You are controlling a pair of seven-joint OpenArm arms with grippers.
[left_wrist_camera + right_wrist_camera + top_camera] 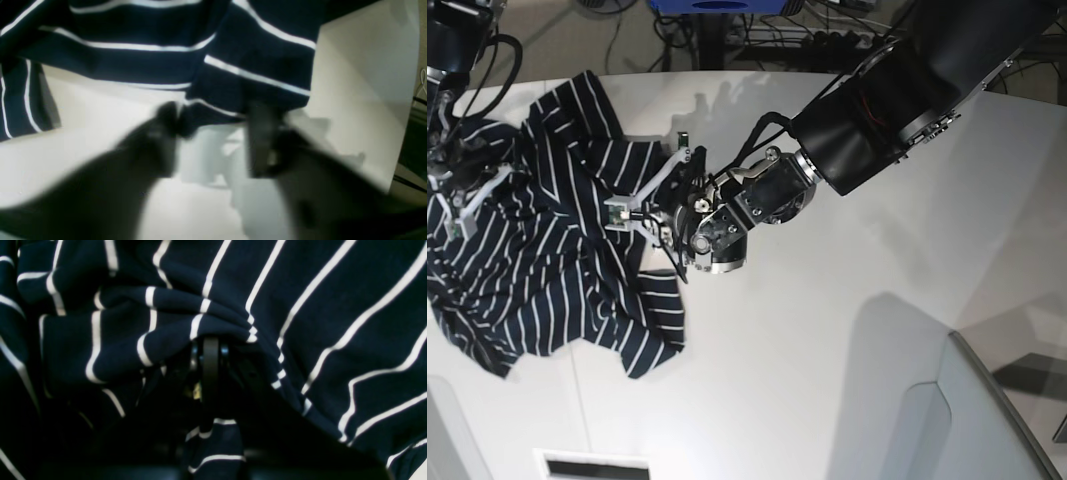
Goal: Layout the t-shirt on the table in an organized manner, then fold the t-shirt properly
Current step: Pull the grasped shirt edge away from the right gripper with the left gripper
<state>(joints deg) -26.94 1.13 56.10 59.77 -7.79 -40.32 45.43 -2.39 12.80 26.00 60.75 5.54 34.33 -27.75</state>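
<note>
**Two grippers at a rumpled shirt on the table's left side**

The left gripper [649, 190] reaches in low from the base view's right and sits at the right edge of the shirt [537, 250]. In the left wrist view its two dark fingers [263, 140] are blurred and stand apart, with white table showing between them; their tips meet the hem of a striped flap. Whether any cloth is pinched there I cannot tell.

The right gripper [462, 195] is at the base view's far left, over the shirt's upper left part. In the right wrist view its jaws are pressed together, and a bunched fold of striped cloth [200, 320] is gathered at the tips, so it is pinching the shirt.

The shirt lies crumpled, not flat, on the left part of the table [847, 330]. Its mass runs roughly from the far left corner toward the near edge, with one flap pointing away at the top and a ragged corner pointing toward the near side at bottom centre. The stripes run in several directions where the cloth is folded over itself, so collar and sleeves cannot be told apart.

Its left portion runs off the picture's left edge. To the right of the shirt the tabletop is bare and wide, out to the curved far edge and a grey panel [987, 420] at the near right corner. A thin seam [577, 400] crosses the table below the shirt.
</note>
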